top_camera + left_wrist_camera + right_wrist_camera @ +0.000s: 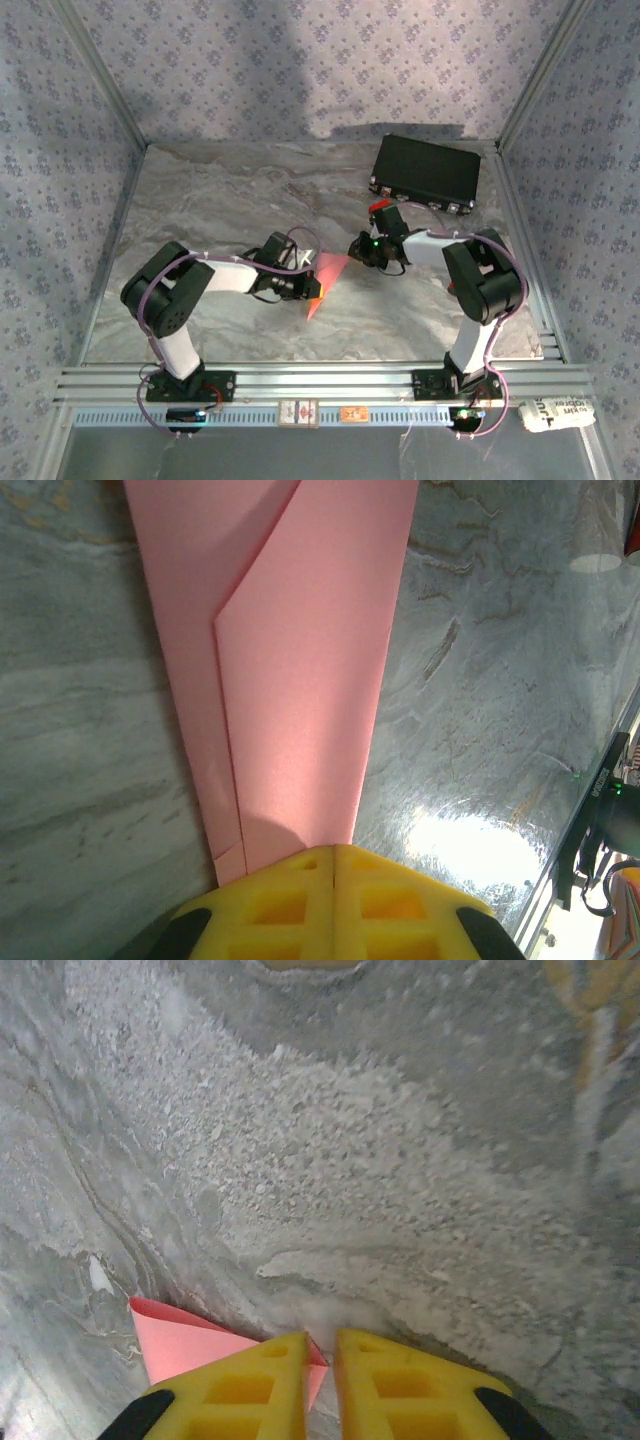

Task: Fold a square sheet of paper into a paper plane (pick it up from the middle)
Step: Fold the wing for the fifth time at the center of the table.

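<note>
Two arms: both reach in over the marble table [220, 200], with their wrists turned toward each other at mid-table.
Left gripper [333, 852]: its yellow fingers are pressed together, pressing down on the paper plane near one end.
Paper plane [300, 680]: salmon-pink, long and narrow, with one flap folded over along a slanted edge. In the top view it sits between the two grippers, its point angled toward the near edge. Whether it is clear of the table cannot be told.
Right gripper [321, 1345]: its yellow fingers stand a narrow slit apart. A pink corner of the paper lies against the finger at the left of the wrist view, and no firm grip shows.
Red block [380, 207]: small, just behind the right gripper.
Black case [427, 170]: at the far right of the table, well apart from the paper.
Tube [555, 414]: white with dark lettering, lying on the near rail by the right arm's base.
</note>
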Available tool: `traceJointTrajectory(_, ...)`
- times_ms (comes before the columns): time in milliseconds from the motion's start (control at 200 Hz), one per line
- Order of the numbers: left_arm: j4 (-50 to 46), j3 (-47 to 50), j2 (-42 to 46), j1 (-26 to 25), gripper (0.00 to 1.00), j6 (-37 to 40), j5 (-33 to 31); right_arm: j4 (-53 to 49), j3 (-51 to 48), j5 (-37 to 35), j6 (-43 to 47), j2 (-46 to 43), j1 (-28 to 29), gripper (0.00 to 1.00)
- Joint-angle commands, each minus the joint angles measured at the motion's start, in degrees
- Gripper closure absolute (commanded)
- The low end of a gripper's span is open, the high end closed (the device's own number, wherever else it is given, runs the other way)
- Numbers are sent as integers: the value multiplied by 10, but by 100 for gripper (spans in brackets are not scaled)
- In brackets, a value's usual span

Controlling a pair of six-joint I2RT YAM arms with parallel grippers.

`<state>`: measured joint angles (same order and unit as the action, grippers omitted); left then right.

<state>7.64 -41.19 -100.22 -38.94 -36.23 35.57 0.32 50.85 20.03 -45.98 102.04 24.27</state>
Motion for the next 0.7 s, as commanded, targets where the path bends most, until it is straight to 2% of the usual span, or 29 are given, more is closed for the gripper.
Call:
traceJointTrajectory(0,-84,33,-30,-1,100,1,-34,-45,9,-48,13,-33,-6,82)
traceJointTrajectory(235,-82,33,-29,-1,100,-1,-34,-16,-10,-18,27,-81,16,81)
traceJointTrajectory(355,-81,33,-29,-1,100,-2,-33,30,-11,49,20,-53,36,81)
traceJointTrajectory(450,-80,34,-29,-1,100,-2,-33,46,-6,72,14,-21,52,82)
traceJointTrajectory(645,-77,37,-25,0,100,-5,-32,0,-2,3,26,23,40,85)
traceJointTrajectory(700,-76,37,-26,0,100,-7,-31,9,-2,4,28,30,30,85)
